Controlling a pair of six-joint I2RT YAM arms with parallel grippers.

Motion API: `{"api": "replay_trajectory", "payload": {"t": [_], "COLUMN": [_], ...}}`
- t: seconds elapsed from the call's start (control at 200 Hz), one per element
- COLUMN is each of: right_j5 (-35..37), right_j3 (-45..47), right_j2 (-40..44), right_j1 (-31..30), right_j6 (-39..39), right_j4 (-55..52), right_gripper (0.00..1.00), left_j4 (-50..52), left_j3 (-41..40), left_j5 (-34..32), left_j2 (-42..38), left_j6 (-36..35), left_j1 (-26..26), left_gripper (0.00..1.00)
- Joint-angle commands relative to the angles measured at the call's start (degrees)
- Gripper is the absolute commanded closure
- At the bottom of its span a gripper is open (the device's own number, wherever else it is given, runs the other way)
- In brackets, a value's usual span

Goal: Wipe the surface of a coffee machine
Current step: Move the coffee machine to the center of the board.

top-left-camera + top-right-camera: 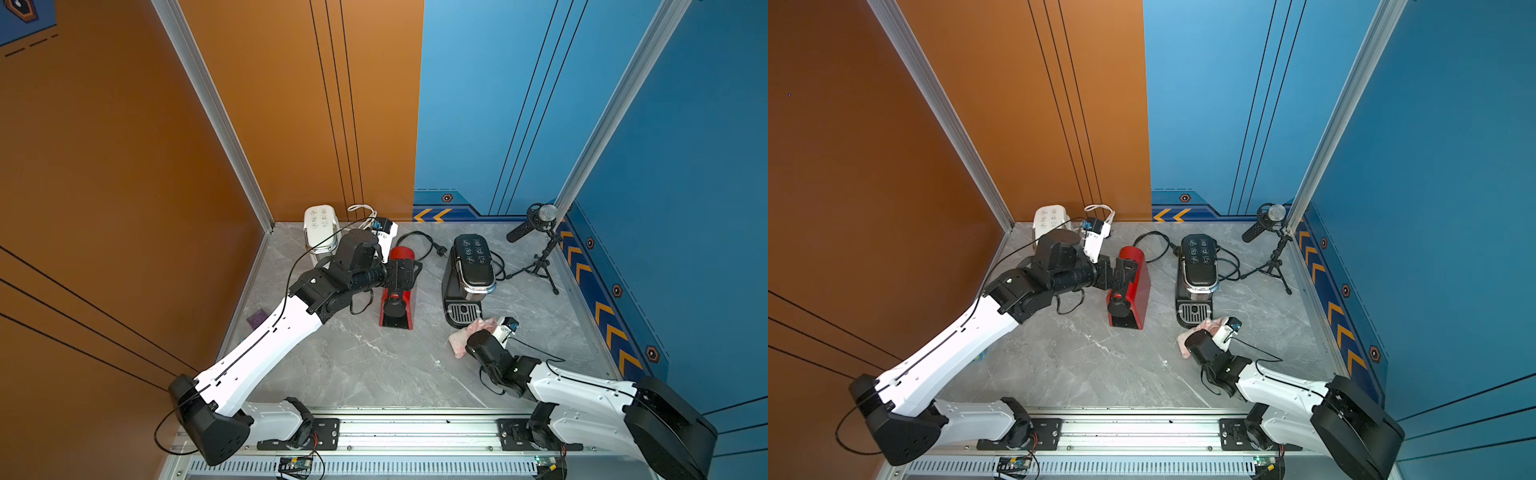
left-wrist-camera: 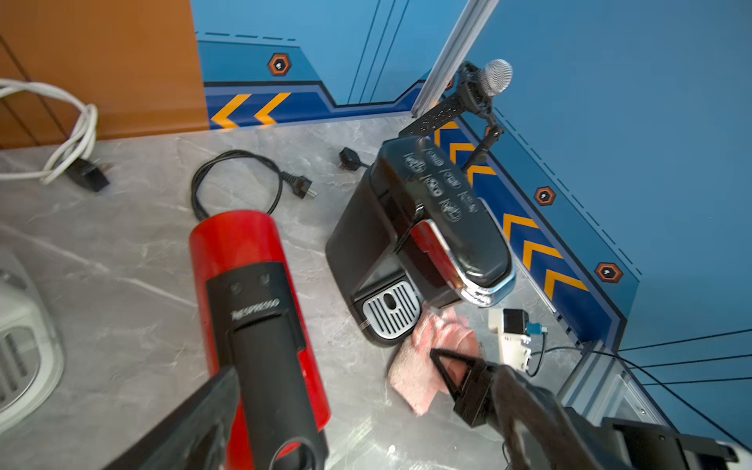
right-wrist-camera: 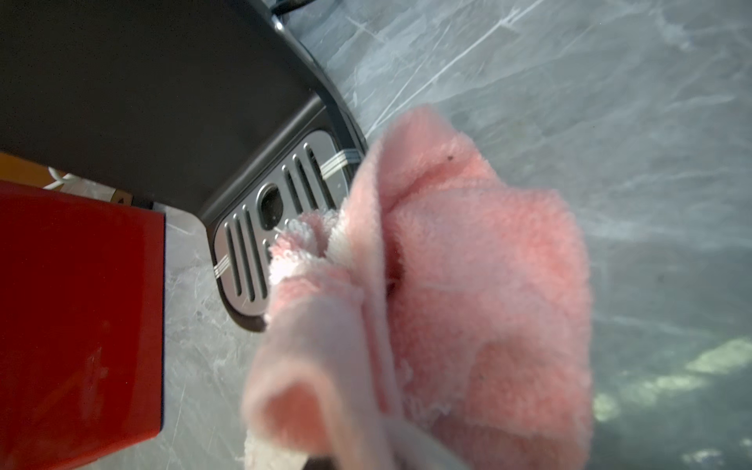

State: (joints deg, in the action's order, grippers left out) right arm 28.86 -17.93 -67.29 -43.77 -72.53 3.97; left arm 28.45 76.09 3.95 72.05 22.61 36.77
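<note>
My left gripper [image 1: 405, 272] hangs over the red coffee machine [image 2: 238, 244], which stands upright near the middle of the grey table [image 1: 374, 365]. Its jaws are spread wide. In the left wrist view one of my fingers [image 2: 195, 419] shows beside the red body, and the jaws grip nothing. My right gripper [image 1: 484, 330] is low, just in front of the black coffee machine [image 1: 473, 266], with its jaws closed on the pink cloth [image 1: 459, 340] and my fingers buried in the folds. The cloth is bunched up at my grip and its loose end lies on the table. In the right wrist view it fills about a third of the frame and overlaps the slotted metal drip tray [image 3: 260, 228] at the black machine's foot. It looks to be resting against the tray's front corner, though I cannot say for sure that it touches. The black machine stands upright to the right of the red one, apart from it, with its button panel facing up. Behind the red machine a black power cord [image 1: 419, 241] lies looped on the table. A white coffee machine [image 1: 319, 226] sits in the back left corner, and a microphone [image 1: 547, 212] on a small tripod stands in the back right corner.
</note>
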Motion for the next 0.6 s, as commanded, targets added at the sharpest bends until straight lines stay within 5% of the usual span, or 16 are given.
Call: {"api": "replay_trajectory", "payload": {"t": [0.0,0.595], "right_j5": [-1.32,-11.78], "right_j3": [-3.41,-16.93], "right_j2": [-6.91,-25.14], "right_j1": [4.91,16.49], "right_j6": [3.98,13.22], "right_j4": [5.39,14.91], "right_gripper": [1.00,1.00], "left_j4": [2.70,4.42], "left_j3": [-5.58,-10.41], "left_j5": [-1.04,0.43], "left_j2": [-1.45,-3.68], "left_j6": [2.13,2.34], "left_j1": [-3.59,-9.32], "left_gripper": [0.01,0.01]}}
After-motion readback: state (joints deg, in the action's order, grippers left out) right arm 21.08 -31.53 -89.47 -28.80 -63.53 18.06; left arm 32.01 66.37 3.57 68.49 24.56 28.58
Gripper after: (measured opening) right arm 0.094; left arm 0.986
